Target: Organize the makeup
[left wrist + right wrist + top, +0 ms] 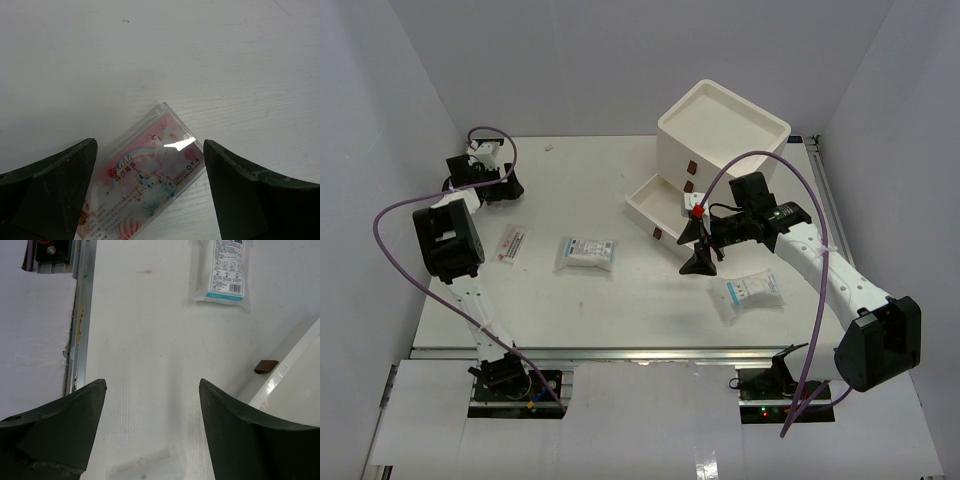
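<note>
left end effector [150,144] spread over pinkish sachet [148,176], prob. not touching; right end effector [152,382] spread, empty.

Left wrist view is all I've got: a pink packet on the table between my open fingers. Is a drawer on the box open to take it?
Observer: Yes. The bottom drawer of the white box is pulled out, over to the right.
Operator: Any other packets lying out?
Observer: Two white packets with teal print: one just right of your pink packet, the other further right, nearer the front edge.
Operator: Anything in my way there?
Observer: Possibly. The right gripper hangs open just in front of that drawer.
</note>
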Robot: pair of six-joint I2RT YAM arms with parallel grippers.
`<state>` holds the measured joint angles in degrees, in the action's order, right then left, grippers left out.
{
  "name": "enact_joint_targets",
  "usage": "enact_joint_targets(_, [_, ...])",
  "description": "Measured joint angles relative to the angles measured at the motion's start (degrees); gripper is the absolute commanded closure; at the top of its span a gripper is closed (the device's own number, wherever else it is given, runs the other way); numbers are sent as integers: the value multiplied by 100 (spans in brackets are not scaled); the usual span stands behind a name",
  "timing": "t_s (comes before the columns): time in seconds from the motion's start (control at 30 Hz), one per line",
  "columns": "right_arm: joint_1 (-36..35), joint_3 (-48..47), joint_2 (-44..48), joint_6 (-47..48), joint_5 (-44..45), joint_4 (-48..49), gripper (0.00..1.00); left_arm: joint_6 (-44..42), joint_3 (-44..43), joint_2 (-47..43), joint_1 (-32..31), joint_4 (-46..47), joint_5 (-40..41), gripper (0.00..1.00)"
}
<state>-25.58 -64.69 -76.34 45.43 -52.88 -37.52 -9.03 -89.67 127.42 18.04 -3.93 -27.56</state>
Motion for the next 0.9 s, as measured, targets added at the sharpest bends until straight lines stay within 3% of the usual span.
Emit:
enact_joint_targets(0.43, [-13, 0, 0, -4, -2, 0, 18, 631, 594, -480, -24, -133, 598, 2])
enact_joint_targets(0.9, [-44, 75, 13, -17, -2, 3, 18, 605, 874, -700, -470, -175, 1483, 5])
